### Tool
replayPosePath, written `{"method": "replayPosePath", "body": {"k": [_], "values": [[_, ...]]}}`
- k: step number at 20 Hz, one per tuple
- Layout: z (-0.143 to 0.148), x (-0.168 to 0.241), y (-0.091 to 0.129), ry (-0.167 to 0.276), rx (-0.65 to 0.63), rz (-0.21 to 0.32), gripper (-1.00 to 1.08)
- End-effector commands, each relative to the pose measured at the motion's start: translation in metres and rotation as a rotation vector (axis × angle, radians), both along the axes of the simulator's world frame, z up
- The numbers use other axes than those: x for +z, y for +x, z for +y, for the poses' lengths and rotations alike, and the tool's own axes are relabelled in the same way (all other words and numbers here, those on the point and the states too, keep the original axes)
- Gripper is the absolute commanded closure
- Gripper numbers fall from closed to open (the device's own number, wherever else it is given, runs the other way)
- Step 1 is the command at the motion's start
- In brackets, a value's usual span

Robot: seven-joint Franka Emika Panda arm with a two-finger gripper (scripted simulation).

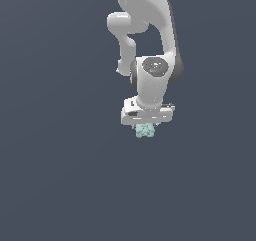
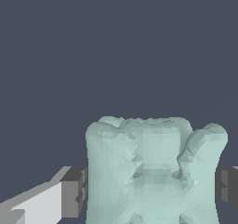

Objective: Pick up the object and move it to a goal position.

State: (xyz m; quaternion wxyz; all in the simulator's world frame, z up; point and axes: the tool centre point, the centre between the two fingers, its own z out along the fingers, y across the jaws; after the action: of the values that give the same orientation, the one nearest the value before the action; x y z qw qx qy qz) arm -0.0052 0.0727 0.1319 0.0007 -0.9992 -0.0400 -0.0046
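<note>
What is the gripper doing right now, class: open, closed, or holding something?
Gripper: closed on the mint-green lumpy block, with a dark pad against each side in the wrist view.

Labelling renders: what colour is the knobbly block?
Pale mint-green block, clearest in the wrist view.

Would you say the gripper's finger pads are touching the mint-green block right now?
Touching. In the wrist view, the dark finger pads press against both sides of the mint-green block with no gap; the gripper is shut on it.
</note>
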Motion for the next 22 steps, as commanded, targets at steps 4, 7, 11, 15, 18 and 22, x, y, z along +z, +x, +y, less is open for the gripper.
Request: {"method": "replayPosePath", "body": {"k": [4,7,11,15,18,22], "values": [[-0.008,0.032,0.032,0.0,0.001,0.002,1.08],[-0.012,0.047,0.048,0.0,0.001,0.003,1.08],[-0.017,0.065,0.068,-0.001,0.001,0.004,1.08],[-0.021,0.081,0.085,-0.001,0.001,0.005,1.08],[-0.024,0.092,0.098,-0.001,0.001,0.006,1.08],[-0.027,0.105,0.112,-0.001,0.001,0.007,1.08]]}}
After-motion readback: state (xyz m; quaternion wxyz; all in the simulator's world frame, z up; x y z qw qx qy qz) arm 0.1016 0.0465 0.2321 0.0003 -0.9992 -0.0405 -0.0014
